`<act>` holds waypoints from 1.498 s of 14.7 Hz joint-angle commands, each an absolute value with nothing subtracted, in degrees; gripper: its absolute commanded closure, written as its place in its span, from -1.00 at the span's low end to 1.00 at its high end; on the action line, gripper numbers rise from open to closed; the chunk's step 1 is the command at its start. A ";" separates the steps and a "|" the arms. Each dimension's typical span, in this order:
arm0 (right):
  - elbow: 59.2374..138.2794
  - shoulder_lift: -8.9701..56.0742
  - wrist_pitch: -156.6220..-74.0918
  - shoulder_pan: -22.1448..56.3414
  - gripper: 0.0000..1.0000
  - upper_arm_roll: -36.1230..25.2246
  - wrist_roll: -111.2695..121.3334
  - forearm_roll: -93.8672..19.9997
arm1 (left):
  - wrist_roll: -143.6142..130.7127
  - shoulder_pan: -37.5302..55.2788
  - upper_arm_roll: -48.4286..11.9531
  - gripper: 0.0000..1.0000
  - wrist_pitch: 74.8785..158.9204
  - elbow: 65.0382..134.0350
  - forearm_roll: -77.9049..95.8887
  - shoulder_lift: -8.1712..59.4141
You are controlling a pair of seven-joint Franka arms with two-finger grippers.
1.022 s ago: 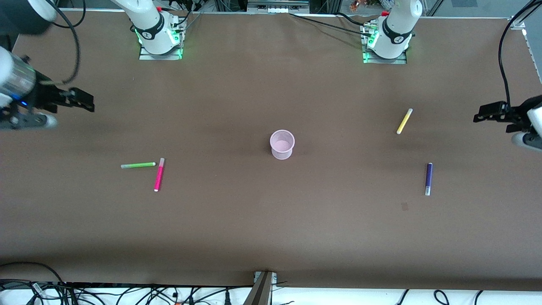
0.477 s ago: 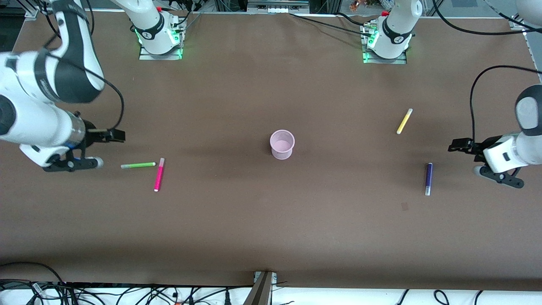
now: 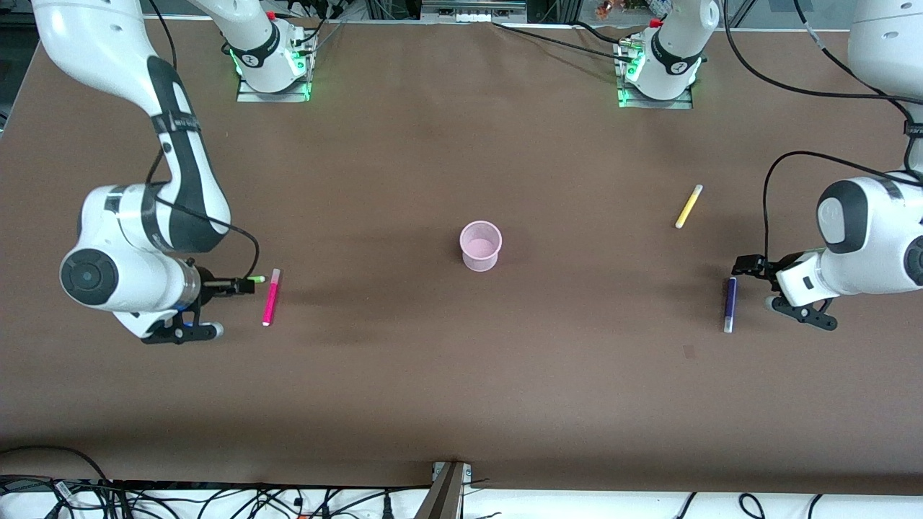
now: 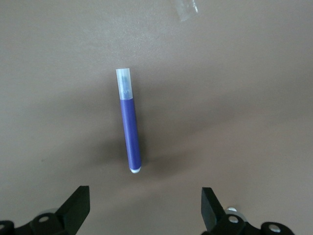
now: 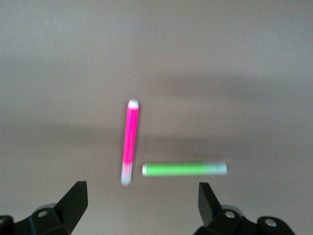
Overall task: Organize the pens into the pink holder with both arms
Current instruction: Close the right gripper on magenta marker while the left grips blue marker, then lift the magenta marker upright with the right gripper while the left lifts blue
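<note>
The pink holder (image 3: 481, 246) stands upright and empty at the table's middle. The magenta pen (image 3: 271, 296) and the lime green pen (image 3: 255, 279) lie toward the right arm's end; both show in the right wrist view, magenta (image 5: 129, 142) and green (image 5: 183, 169). My right gripper (image 3: 238, 286) is open over the green pen, which it mostly hides in the front view. The dark purple pen (image 3: 730, 303) lies toward the left arm's end and shows in the left wrist view (image 4: 130, 122). My left gripper (image 3: 747, 267) is open above the purple pen's end. The yellow pen (image 3: 689, 206) lies farther from the front camera.
The brown table (image 3: 461, 375) carries only the pens and the holder. The arms' bases (image 3: 270, 65) stand along its edge farthest from the front camera. Cables hang past its nearest edge.
Both arms have swung in from the table's ends and come down. The right gripper is now over the green pen, the left gripper at the purple pen. The pens and holder have not moved.
</note>
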State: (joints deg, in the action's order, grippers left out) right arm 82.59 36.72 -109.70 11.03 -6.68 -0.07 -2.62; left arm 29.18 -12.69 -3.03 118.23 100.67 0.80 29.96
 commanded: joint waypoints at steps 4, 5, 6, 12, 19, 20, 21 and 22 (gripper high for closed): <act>73.30 46.22 -112.93 8.70 -1.00 -6.77 0.35 -11.93 | 31.55 -13.44 -3.16 -0.70 122.34 100.63 -0.18 33.65; 73.21 46.93 -114.42 8.70 -1.00 -6.77 0.18 -13.00 | 31.55 -13.45 -3.16 -0.68 123.47 100.63 -0.26 34.27; 73.21 47.63 -115.56 8.70 -1.00 -6.68 0.18 -13.18 | 31.55 -13.53 -3.16 -0.66 124.27 100.63 -0.26 34.97; 73.83 49.57 -116.02 10.63 -1.00 -6.77 0.35 -12.48 | 33.57 -14.85 -3.16 -0.38 132.16 103.96 -0.26 35.77; 78.21 49.22 -117.77 10.46 -0.63 -6.86 0.62 -10.72 | 33.31 -14.94 -3.78 -0.35 130.17 105.82 -0.18 33.23; 78.83 49.04 -118.12 10.55 -0.60 -6.86 0.62 -10.81 | 33.22 -14.94 -3.69 -0.30 130.51 105.73 -0.18 33.40; 78.92 49.04 -118.12 10.55 -0.60 -6.86 0.53 -10.90 | 33.31 -14.94 -3.69 -0.29 130.78 105.73 -0.18 33.57; 78.93 49.04 -118.12 10.55 -0.60 -6.86 0.53 -10.99 | 33.48 -14.94 -3.69 -0.16 130.69 105.73 -0.18 33.57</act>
